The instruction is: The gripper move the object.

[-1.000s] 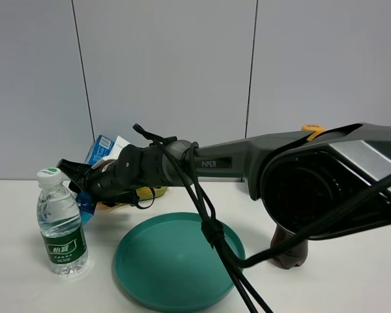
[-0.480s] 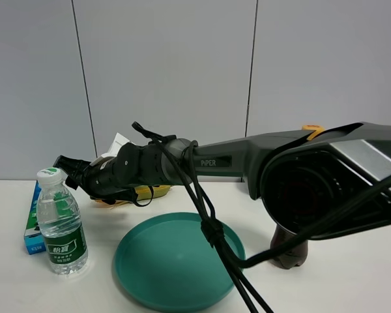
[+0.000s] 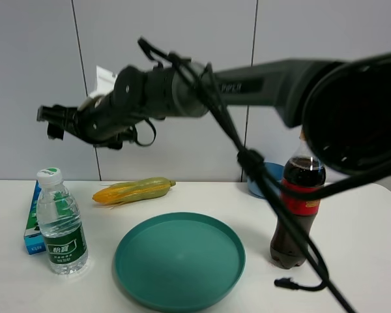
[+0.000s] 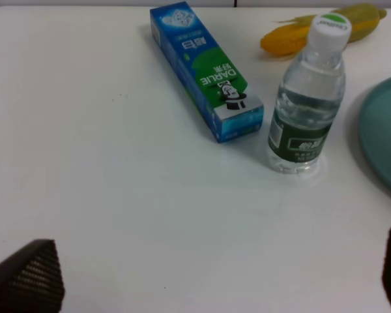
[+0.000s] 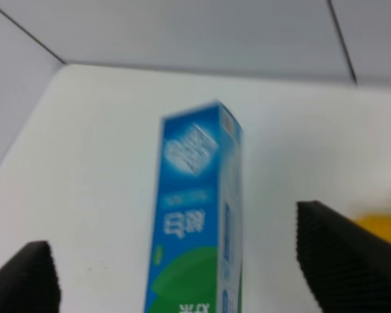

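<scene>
The blue and green DARLIE toothpaste box (image 3: 31, 218) lies flat on the white table at the far left, just behind the water bottle (image 3: 62, 225). It also shows in the left wrist view (image 4: 205, 68) and, blurred, in the right wrist view (image 5: 199, 215). My right gripper (image 3: 52, 120), reaching across from the right, hangs high above the box, apart from it. Its jaws stand wide open and empty in the right wrist view (image 5: 182, 267). My left gripper (image 4: 208, 280) is open and empty over bare table; it does not show in the exterior view.
A yellow corn cob (image 3: 133, 190) lies behind a round green plate (image 3: 179, 257). A cola bottle (image 3: 298, 215) stands at the right, with a light blue bowl (image 3: 267, 179) behind it. The right arm's black cables (image 3: 274, 208) hang down in front of the cola bottle.
My right gripper was at the tilted box near the table; the box now lies flat at the far left, and the gripper has risen high above it.
</scene>
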`<act>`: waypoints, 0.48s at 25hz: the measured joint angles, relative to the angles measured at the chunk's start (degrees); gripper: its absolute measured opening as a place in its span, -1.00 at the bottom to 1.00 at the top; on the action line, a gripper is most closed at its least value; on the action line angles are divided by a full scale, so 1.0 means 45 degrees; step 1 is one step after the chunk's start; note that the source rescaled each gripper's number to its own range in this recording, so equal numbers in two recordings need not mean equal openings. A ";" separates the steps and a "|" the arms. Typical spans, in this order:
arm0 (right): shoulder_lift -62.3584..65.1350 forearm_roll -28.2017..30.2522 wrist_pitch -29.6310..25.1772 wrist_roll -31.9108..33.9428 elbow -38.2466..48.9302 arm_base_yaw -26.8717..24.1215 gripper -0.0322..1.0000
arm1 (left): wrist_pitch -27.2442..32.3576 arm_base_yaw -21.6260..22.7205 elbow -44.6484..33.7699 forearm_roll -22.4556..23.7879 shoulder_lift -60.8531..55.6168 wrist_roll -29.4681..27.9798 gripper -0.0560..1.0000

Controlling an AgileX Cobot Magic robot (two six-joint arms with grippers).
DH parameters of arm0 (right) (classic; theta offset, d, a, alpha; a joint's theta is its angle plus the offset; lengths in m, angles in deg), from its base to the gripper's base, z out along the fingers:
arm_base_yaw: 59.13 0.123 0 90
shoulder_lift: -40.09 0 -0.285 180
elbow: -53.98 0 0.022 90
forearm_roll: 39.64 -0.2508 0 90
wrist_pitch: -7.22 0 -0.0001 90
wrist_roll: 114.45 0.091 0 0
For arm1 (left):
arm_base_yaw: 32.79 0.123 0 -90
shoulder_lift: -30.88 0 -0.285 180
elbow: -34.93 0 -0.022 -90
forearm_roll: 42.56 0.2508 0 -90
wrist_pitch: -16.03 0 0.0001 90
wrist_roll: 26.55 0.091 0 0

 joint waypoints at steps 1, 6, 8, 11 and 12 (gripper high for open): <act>0.0513 0.0212 -0.0445 -0.0512 0.0000 0.0000 0.33 | 0.0000 0.0000 0.0000 0.0000 0.0000 0.0000 1.00; 0.3180 0.2185 -0.2694 -0.1948 0.0000 0.0000 0.37 | 0.0000 0.0000 0.0000 0.0000 0.0000 0.0000 1.00; 0.4484 0.3121 -0.3563 -0.2037 0.0000 0.0000 0.37 | 0.0000 0.0000 0.0000 0.0000 0.0000 0.0000 1.00; 0.6296 0.4485 -0.4803 -0.2052 -0.0011 0.0000 0.37 | 0.0000 0.0000 0.0000 0.0000 0.0000 0.0000 1.00; 0.6883 0.4862 -0.5261 -0.2052 -0.0011 0.0000 0.37 | 0.0000 0.0000 0.0000 0.0000 0.0000 0.0000 1.00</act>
